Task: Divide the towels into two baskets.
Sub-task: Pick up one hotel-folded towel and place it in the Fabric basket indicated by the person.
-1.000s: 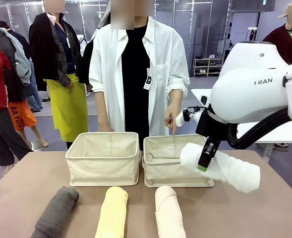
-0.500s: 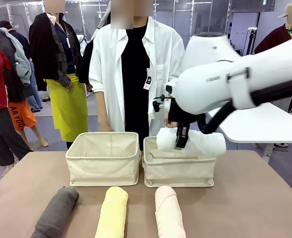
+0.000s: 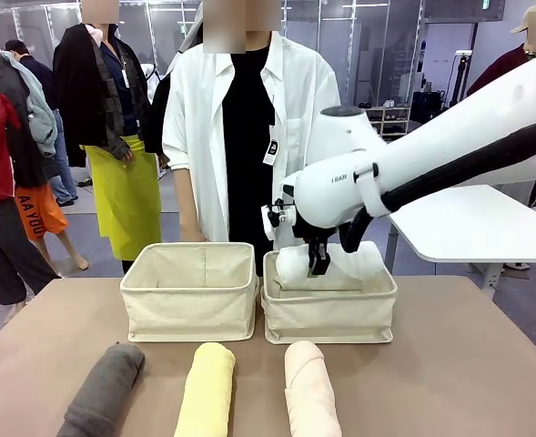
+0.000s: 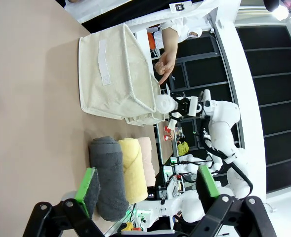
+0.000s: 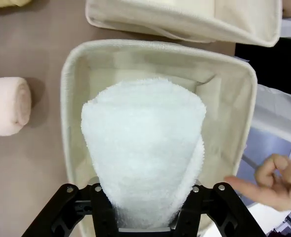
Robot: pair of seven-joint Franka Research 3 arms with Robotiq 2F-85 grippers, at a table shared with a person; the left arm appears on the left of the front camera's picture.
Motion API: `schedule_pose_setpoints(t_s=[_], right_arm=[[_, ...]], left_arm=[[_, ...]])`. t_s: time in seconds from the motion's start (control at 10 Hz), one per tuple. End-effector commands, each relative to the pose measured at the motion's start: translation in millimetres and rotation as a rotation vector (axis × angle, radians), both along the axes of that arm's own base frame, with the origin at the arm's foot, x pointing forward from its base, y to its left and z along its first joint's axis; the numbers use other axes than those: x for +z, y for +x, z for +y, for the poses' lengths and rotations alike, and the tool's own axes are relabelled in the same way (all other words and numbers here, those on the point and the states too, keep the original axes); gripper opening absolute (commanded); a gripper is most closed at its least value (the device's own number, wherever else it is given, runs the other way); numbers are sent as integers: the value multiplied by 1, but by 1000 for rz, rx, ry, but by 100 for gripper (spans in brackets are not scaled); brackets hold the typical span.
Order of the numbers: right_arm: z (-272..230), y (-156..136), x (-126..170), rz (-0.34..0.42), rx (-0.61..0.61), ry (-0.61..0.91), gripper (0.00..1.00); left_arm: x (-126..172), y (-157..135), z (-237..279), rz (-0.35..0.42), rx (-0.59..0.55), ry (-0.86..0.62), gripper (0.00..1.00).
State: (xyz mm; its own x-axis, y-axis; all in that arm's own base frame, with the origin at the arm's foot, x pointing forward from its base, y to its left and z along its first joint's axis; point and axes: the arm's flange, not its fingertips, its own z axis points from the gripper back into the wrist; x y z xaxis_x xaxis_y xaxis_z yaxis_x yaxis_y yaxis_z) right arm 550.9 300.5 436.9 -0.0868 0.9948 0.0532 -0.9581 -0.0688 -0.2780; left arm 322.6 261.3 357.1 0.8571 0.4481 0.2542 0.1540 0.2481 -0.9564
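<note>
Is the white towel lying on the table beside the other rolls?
No, the right gripper holds the white towel over a basket, off the table.

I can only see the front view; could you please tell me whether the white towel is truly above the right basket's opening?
Observer: Yes, the right wrist view shows the white towel, held by the right gripper, over the right basket's opening.
Operator: Is the person's hand close?
Observer: A hand beside that basket's rim points a finger toward it.
Operator: And the left gripper?
Observer: The left gripper is open, the dark grey towel lying beyond its fingers.
</note>
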Motion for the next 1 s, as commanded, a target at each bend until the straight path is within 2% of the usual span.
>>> schedule_pose_setpoints(t_s=[0.0,0.2,0.3,0.4,0.5,0.6,0.7,0.9], right_arm=[[4,13,-17,-28,23,1,38],[6,26,-41,-20,4,-9,38],[5,32,-53,17,-21,-6,42],[4,33,-55,25,-29,-4,54],[1,33,-56,31,-32,-3,72],[-1,32,-55,31,-34,-9,84],[-2,30,-52,27,-36,-6,100],[-1,28,-48,19,-48,-12,100]], left_arm=[[2,-2,1,-7,2,-5,100],[2,-2,1,-7,2,-5,100],[2,-2,1,-7,2,-5,100],[2,-2,1,-7,2,-5,100],[2,-2,1,-7,2,-5,100],[2,-2,1,-7,2,-5,100],[2,-2,1,-7,2,-5,100],[2,-2,1,-7,2,-5,100]])
